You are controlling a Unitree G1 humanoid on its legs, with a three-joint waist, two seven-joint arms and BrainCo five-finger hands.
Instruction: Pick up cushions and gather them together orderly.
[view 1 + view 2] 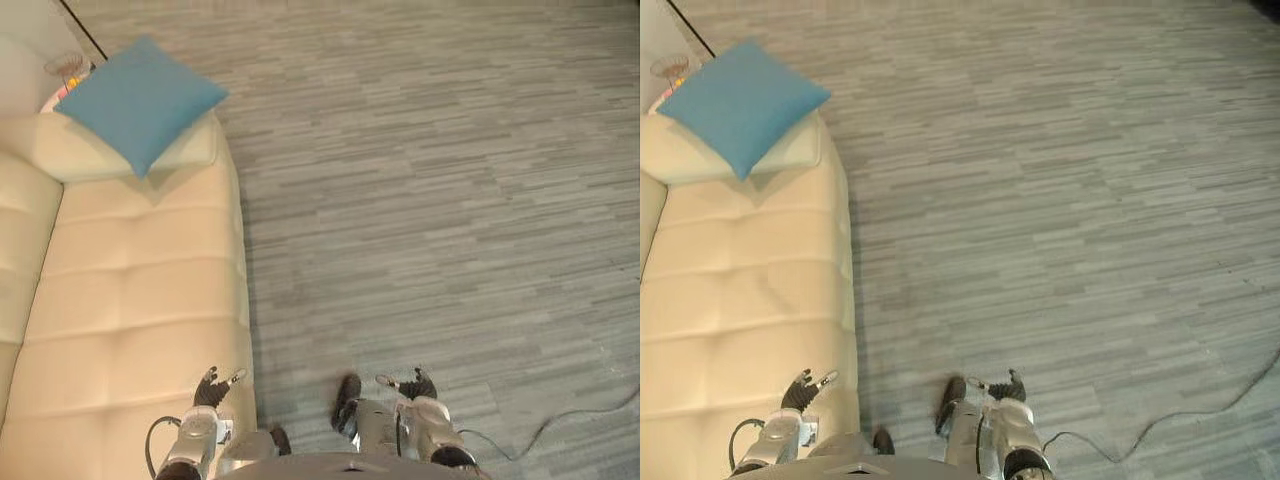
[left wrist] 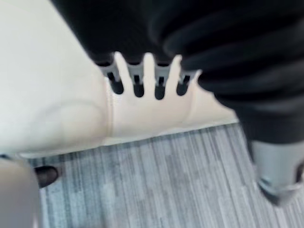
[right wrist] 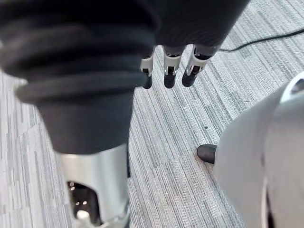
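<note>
— Was there any writing, label, brand or number to read anywhere?
— None that could be read. The small colourful thing (image 1: 68,72) behind the blue cushion (image 1: 140,100) was too small to tell whether it bore any print

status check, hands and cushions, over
Left hand open, empty, over sofa edge. Right hand open, empty, over floor. Blue cushion atop cream cushion at sofa's far end, far from both.
</note>
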